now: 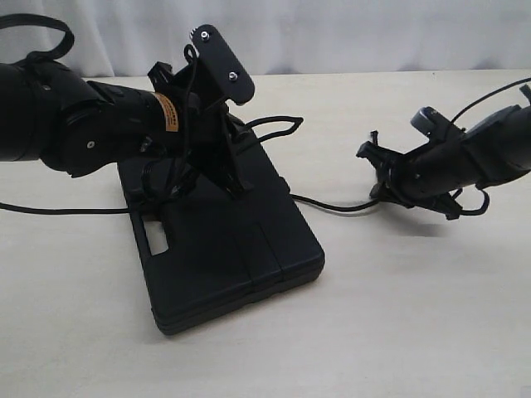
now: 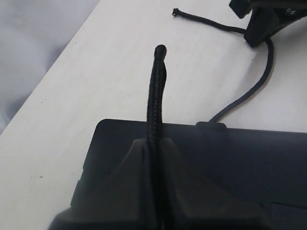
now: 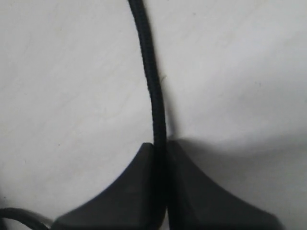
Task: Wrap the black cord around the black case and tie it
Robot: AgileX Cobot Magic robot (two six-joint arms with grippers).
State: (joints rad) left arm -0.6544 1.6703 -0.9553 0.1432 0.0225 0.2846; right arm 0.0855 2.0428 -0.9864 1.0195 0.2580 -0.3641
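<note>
The black case (image 1: 224, 249) lies flat mid-table, handle slot toward the left. My left gripper (image 1: 239, 145) hovers over its far end, shut on the black cord (image 2: 156, 86). A short loop of cord sticks out past the fingertips (image 2: 139, 148) over the case edge (image 2: 240, 158). From the case's right side the cord (image 1: 332, 205) trails across the table to my right gripper (image 1: 377, 170), shut on it just above the tabletop. In the right wrist view the cord (image 3: 152, 86) runs straight out from between the fingers (image 3: 144, 158). One cord end (image 2: 177, 12) rests on the table.
The table (image 1: 415, 315) is pale and bare to the front and right of the case. A white curtain (image 1: 332, 33) hangs behind the far edge. The left arm's thin black cable (image 1: 58, 209) lies on the table at the left.
</note>
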